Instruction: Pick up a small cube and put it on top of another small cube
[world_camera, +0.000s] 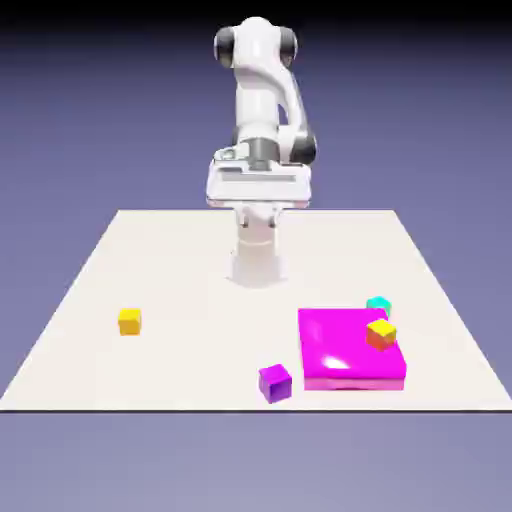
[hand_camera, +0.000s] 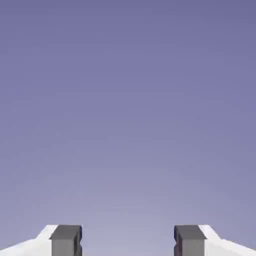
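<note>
Here your gripper (hand_camera: 127, 240) stands wide apart, empty, facing only backdrop. The teal cube (world_camera: 378, 303) is half hidden behind the magenta block (world_camera: 345, 350); the yellow cube (world_camera: 129, 321) and purple cube (world_camera: 275, 382) sit well apart.

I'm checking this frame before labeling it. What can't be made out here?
- Hand view: only backdrop between the open pincer; no cube or table shows.
- Exterior view: the teal cube is partly hidden behind the magenta block.
</note>
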